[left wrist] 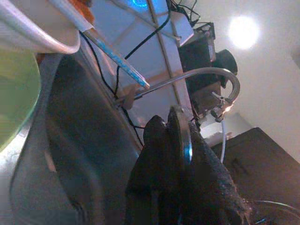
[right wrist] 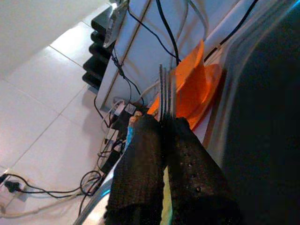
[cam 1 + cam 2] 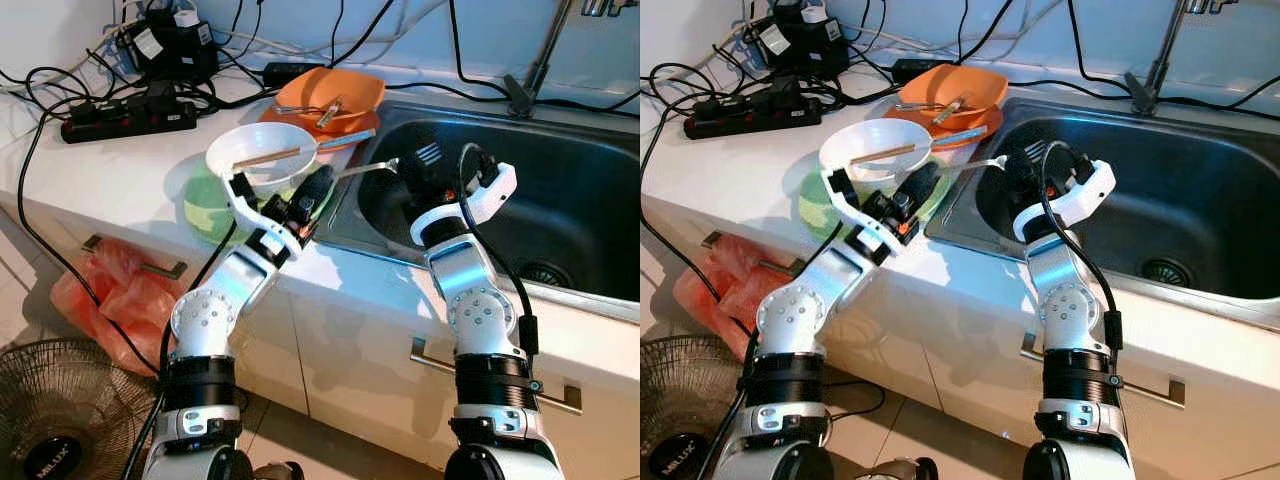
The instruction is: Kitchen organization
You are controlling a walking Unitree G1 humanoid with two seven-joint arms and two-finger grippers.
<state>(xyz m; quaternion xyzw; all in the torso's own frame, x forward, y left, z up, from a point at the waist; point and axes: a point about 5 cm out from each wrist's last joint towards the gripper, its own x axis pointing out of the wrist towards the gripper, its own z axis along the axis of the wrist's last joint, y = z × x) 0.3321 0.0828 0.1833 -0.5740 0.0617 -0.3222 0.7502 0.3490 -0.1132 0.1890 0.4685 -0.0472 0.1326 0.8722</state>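
Head cameras look down from above the counter (image 3: 120, 180) and sink (image 3: 560, 200), sharing both arms. Each wrist camera peers close along its own fingers, tilted: the left toward the tap (image 1: 206, 77), the right toward the orange bowl (image 2: 190, 91).

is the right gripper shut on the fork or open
Shut on the fork: in the right wrist view the right gripper has its jaws pressed together around the handle, tines sticking out past them.

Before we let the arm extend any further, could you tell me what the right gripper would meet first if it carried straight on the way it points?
Probably the orange bowl. The right gripper, shut on a fork above the sink, points along the tines toward the orange bowl and the orange plate under it. Depth is unclear, so this is a judgement.
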